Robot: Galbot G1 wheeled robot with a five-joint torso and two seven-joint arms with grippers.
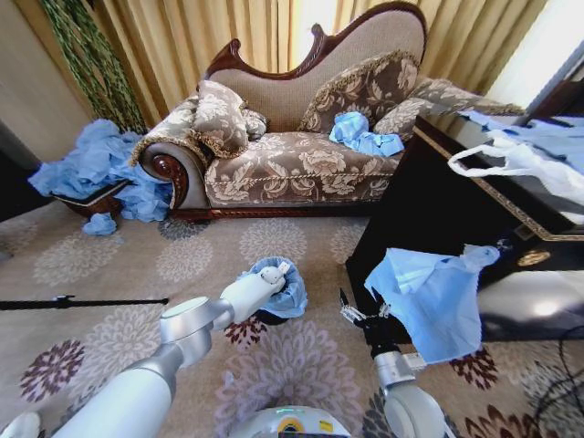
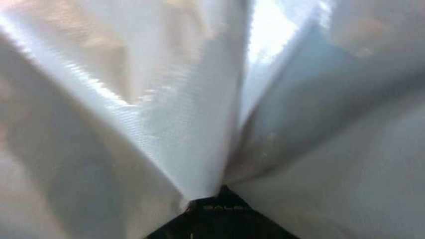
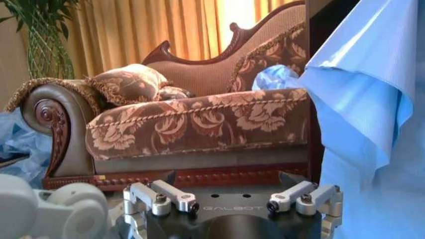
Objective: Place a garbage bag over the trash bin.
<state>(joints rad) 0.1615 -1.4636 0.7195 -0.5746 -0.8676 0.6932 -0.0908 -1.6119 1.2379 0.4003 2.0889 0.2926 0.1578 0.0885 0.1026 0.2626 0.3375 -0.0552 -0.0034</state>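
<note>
The garbage bag [image 1: 286, 296] is a crinkled light-blue bag bunched over the top of the trash bin [image 1: 265, 318], which shows as a dark sliver beneath it on the carpet. My left gripper [image 1: 272, 274] reaches down into the top of the bag. Pale plastic folds of the garbage bag [image 2: 186, 124] press close around it in the left wrist view and hide its fingers. My right gripper [image 1: 364, 313] hovers low to the right of the bin, open and empty, with its jaws spread wide in the right wrist view [image 3: 231, 198].
A big flat pale-blue bag [image 1: 434, 297] hangs off the black table [image 1: 411, 205] just right of my right gripper. A white bag with loop handles [image 1: 516, 162] lies on that table. The patterned sofa [image 1: 292, 164] stands behind, with a heap of blue bags [image 1: 100, 164] at its left.
</note>
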